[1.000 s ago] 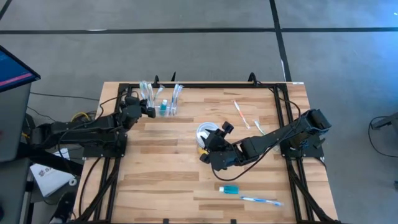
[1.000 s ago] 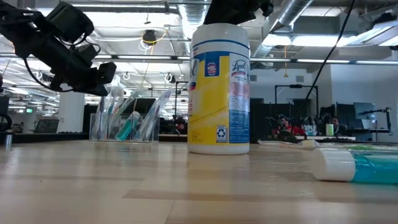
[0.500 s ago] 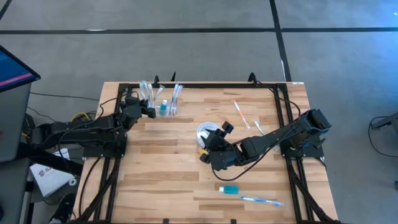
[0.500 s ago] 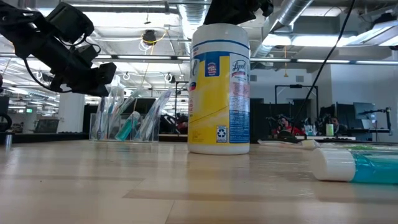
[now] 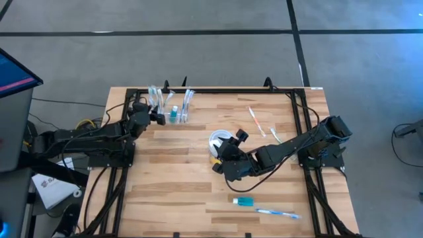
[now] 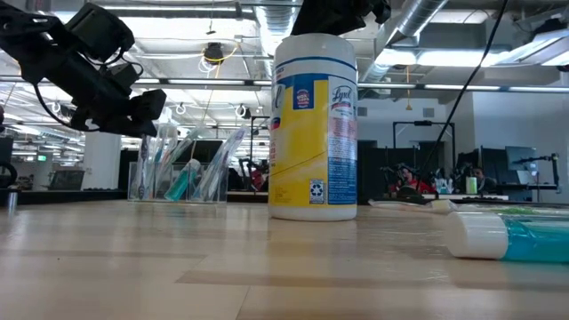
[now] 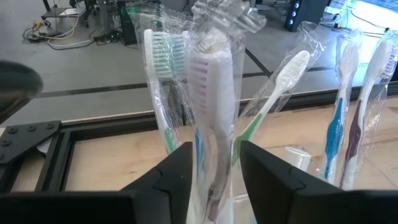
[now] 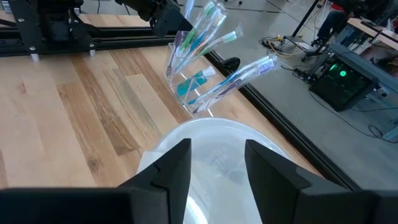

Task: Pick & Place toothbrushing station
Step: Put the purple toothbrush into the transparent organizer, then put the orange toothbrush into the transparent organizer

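The toothbrushing station is a see-through stand at the table's far left. It stands on its base and holds several wrapped toothbrushes. My left gripper is at the stand's left cup, open. Its fingers stand on either side of a wrapped toothbrush with a pale head, which stands upright in the stand. My right gripper is open just above the white lid of the yellow-banded tub at mid-table. My left gripper comes level from the table's left, its fingers lying across the wrapped toothbrush's neck. I cannot tell whether they touch the wrapper. My right gripper points more level than down over the tub's lid. I cannot tell whether it touches the lid.
A toothpaste tube and a wrapped toothbrush lie near the table's front right. More wrapped toothbrushes lie at the far right. A black frame rail runs along the far edge.
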### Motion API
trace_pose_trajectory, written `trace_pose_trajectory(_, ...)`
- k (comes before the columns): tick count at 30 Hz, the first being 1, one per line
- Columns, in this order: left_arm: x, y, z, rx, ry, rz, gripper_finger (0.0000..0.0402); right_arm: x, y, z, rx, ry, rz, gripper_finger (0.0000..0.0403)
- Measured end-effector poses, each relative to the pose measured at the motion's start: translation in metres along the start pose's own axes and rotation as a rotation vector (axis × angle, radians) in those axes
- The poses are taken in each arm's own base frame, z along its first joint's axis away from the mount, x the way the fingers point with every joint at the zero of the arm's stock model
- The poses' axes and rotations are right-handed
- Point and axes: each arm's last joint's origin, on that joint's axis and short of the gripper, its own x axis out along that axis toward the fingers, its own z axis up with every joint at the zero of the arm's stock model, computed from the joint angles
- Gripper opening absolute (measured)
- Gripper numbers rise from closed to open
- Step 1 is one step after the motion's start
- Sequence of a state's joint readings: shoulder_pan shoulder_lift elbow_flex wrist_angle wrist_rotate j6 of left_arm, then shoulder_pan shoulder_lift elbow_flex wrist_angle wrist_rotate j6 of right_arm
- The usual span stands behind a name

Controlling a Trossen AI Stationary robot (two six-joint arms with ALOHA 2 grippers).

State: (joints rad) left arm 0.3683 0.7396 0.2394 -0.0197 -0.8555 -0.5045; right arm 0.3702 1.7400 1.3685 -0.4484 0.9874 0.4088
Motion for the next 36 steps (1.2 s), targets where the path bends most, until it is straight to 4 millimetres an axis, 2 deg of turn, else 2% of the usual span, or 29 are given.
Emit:
trace_pose_trajectory(15, 0.000, -0.003, 0.007, 0.012, -0.058, -0.017, 0.0186, 0.002, -0.001, 0.000, 0.002, 0.002, -0.004, 0.0140)
trace_pose_trajectory(28, -0.013, 0.002, 0.027, -0.039, -0.179, -0.078, 0.0187, 0.004, -0.002, 0.001, 0.005, 0.003, -0.010, 0.0139)
trace_pose_trajectory(36, -0.020, 0.002, 0.034, -0.087, -0.192, -0.250, 0.0188, 0.003, -0.002, 0.001, 0.007, 0.009, 0.007, 0.0143)
